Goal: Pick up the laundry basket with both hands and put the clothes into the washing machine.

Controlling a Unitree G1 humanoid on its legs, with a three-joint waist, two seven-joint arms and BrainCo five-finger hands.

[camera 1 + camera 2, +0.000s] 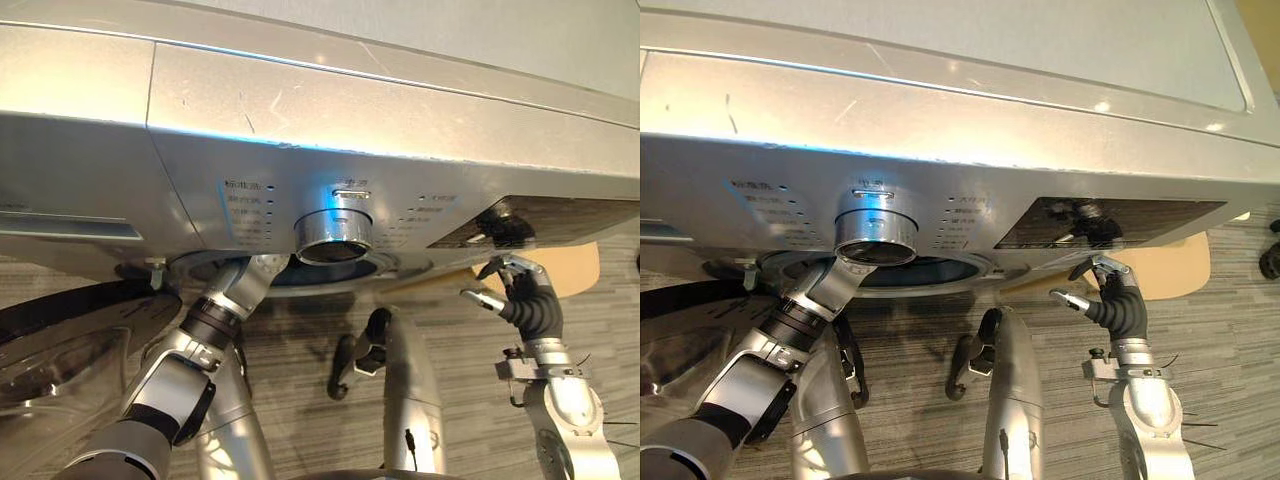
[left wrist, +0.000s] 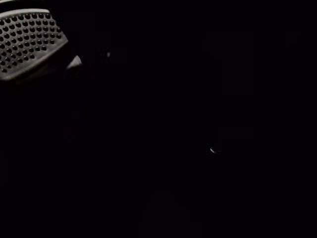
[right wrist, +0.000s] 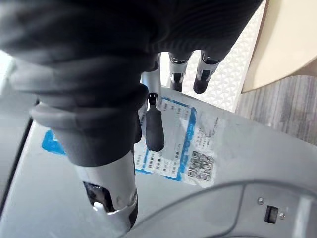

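I am reaching my left hand [image 1: 248, 283] into the washing machine [image 1: 350, 110] under the dial at frame centre, and it is going out of sight past the rim, so I cannot tell its grip; the perforated drum [image 2: 27, 37] is showing in the dark. My right hand [image 1: 525, 295] is hovering at right with fingers loosely spread, holding nothing, just beside the washing machine's front.

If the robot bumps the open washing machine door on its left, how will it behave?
The door looks stiff, a dark rim round domed glass, so probably no flex. It seems hung on a hinge beside the drum opening, so it would likely swing, not slide. The glass suggests real weight.
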